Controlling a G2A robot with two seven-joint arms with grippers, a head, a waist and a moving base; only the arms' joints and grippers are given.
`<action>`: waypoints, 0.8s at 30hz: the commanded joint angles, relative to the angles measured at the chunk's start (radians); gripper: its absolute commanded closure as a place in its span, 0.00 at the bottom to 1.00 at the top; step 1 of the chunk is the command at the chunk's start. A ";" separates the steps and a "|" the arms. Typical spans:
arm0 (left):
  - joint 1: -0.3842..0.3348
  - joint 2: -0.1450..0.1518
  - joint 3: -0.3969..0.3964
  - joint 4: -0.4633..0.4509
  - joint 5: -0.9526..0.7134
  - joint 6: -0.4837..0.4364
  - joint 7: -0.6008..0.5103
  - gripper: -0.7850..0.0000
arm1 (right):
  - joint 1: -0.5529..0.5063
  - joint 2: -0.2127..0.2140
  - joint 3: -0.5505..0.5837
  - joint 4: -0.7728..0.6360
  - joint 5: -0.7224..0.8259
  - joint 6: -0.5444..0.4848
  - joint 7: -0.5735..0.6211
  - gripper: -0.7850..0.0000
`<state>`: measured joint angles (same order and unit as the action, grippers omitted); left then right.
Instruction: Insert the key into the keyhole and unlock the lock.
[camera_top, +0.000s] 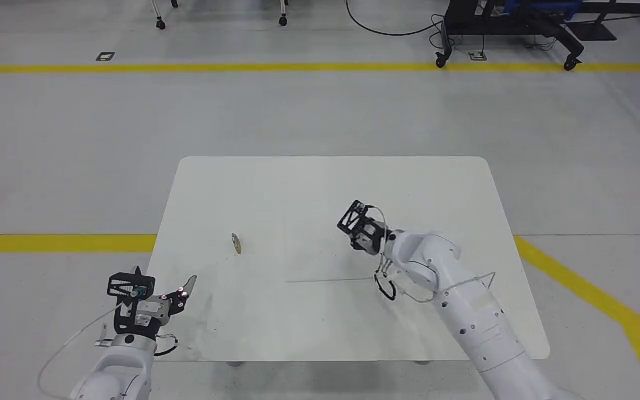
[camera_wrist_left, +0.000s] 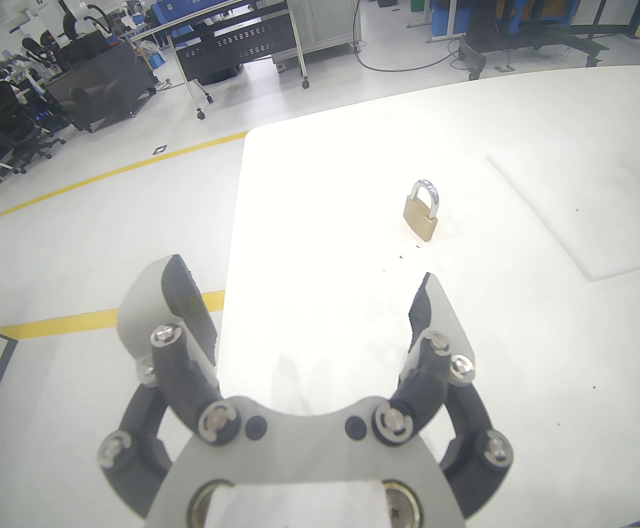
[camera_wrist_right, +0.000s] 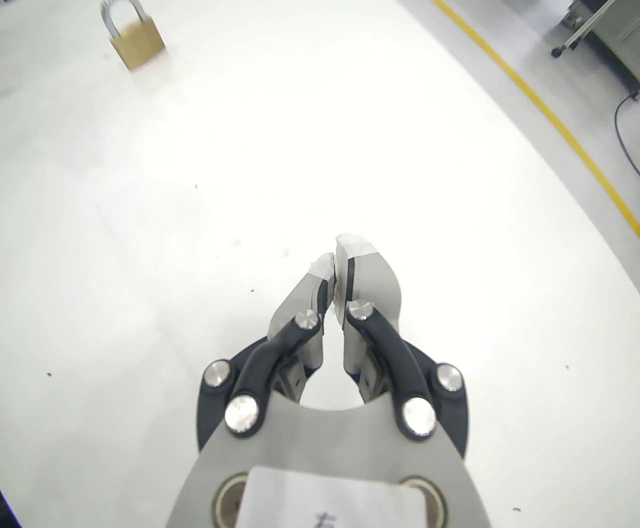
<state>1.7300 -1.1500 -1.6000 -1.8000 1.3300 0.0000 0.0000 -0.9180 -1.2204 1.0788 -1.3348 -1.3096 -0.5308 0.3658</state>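
A brass padlock (camera_top: 237, 242) with a silver shackle stands upright on the white table (camera_top: 300, 180), left of the middle. It appears ahead of my left gripper (camera_wrist_left: 300, 275) as the padlock (camera_wrist_left: 421, 215), and far ahead of my right gripper (camera_wrist_right: 333, 257) as the padlock (camera_wrist_right: 135, 42). The left gripper (camera_top: 175, 293) hangs open over the table's front left corner with nothing between its fingers. Near the table's middle, the right gripper (camera_top: 355, 222) is shut, well above the surface and right of the padlock. I cannot make out a key between its fingertips.
A yellow floor line (camera_top: 70, 242) runs past both sides of the table. Wheeled carts and cables (camera_top: 510, 30) stand far behind it. The bare table surface (camera_wrist_left: 500, 125) spreads around the padlock.
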 joint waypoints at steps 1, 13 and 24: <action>0.000 0.000 0.000 0.000 0.000 0.000 0.000 0.00 | -0.053 0.011 0.054 -0.038 0.018 0.006 -0.076 1.00; 0.000 0.000 0.000 0.000 0.000 0.000 0.000 0.00 | -0.109 -0.002 0.160 0.098 0.767 -0.022 -0.028 1.00; 0.000 0.000 0.000 0.000 0.000 0.000 0.000 0.00 | -0.075 0.000 0.203 0.176 1.034 -0.073 0.092 1.00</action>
<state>1.7300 -1.1500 -1.6000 -1.8000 1.3300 0.0000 0.0000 -0.9928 -1.2198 1.2823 -1.1593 -0.2753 -0.6045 0.4580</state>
